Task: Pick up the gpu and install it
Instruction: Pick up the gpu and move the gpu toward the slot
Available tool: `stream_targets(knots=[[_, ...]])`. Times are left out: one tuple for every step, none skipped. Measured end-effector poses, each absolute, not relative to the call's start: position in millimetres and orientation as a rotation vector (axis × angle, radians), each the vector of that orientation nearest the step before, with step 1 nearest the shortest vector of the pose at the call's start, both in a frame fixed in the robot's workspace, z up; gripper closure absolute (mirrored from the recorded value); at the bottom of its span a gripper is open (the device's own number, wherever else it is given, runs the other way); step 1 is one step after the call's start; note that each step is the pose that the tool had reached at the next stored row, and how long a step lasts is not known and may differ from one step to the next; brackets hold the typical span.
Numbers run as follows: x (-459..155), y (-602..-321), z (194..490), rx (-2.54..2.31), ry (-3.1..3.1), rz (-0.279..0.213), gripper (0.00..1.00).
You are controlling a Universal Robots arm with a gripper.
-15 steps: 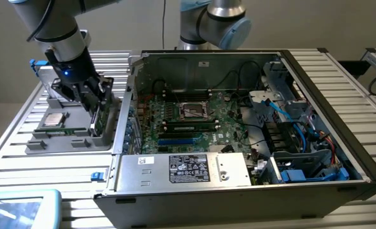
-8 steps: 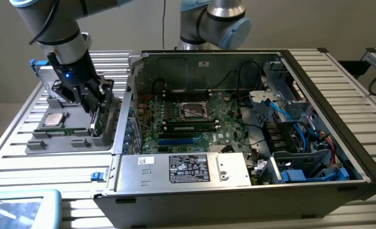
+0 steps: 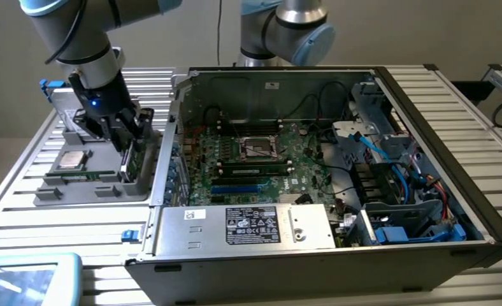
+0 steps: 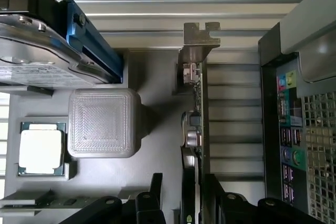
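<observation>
One arm: I see a single arm reaching down at the exterior view's left, with its gripper low over the grey tray.
Tray contents: a processor chip lies flat in its recess. In the wrist view a hard drive sits just beside the chip, and a raised square block stands between the chip and the gpu.
Gripper state: the fingers are apart, one on each side of the gpu. I read a gap between the cooler-side finger and the black cooler, so it is not clamped.
Gpu position: it stands on edge in a slot at the side of the tray nearest the case, seen edge-on. Its metal bracket is at the end away from the gripper.
Case: the open computer case sits just beside the tray, to the exterior view's right, with the motherboard exposed.
</observation>
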State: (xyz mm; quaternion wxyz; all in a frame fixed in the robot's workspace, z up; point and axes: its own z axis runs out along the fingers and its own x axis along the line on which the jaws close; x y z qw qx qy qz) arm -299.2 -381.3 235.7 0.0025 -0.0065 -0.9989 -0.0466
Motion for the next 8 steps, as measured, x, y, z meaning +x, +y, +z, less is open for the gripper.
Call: stream_targets(knots=[[-299.2,-380.6,234.8,-0.020,-3.133,-0.144,0.55],[-299.1,-380.5,234.0,-0.018,-3.134,-0.141,0.55],[-299.1,-380.4,233.4,-0.017,-3.133,-0.138,0.55],[-299.1,-380.5,232.7,-0.015,-3.134,-0.136,0.55],[-299.1,-380.5,232.3,-0.013,-3.134,-0.135,0.55],[-299.2,-380.4,232.2,-0.012,-3.135,-0.134,0.55],[-299.2,-380.4,232.0,-0.012,-3.136,-0.135,0.55],[-299.1,-380.7,232.0,-0.011,-3.138,-0.135,0.55]])
